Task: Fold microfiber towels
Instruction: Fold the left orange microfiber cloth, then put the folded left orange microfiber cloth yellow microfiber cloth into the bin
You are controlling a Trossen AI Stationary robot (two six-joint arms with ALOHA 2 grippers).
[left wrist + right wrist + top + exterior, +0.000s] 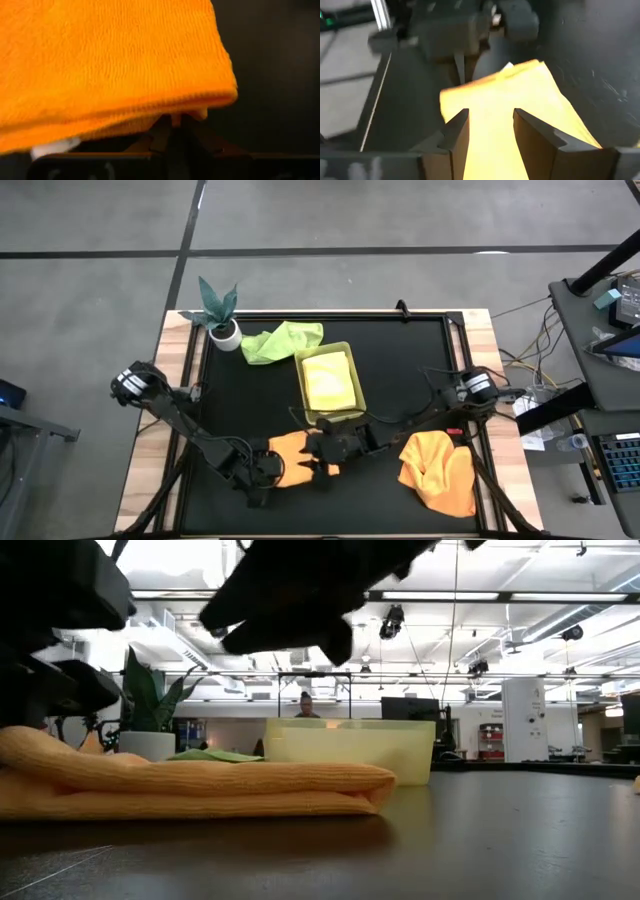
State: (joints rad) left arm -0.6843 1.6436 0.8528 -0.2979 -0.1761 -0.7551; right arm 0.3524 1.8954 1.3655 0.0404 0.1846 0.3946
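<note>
A folded orange microfiber towel (288,460) lies flat on the black table near its front edge, seen as a stack of layers in the low view (200,790). My left gripper (262,471) is shut at the towel's left end (172,122). My right gripper (320,463) hovers open just above the towel's right part (490,132), with cloth showing between and below its fingers; it touches nothing. A second orange towel (440,472) lies crumpled at the front right. A light green towel (282,341) lies bunched at the back, and a pale yellow one (328,380) rests in the tray. My left gripper pinches the folded orange towel at its left edge (190,114) between its two fingers. The fingers (160,132) slant down from the table's left. How many layers are between them I cannot tell. The towel lies folded and slack on the table.
A yellow-green plastic tray (301,385) stands mid-table just behind the folded towel. A small potted plant (222,330) stands at the back left. Bare black tabletop (420,360) lies at the right and back right. A person shows far off in the room (305,705).
</note>
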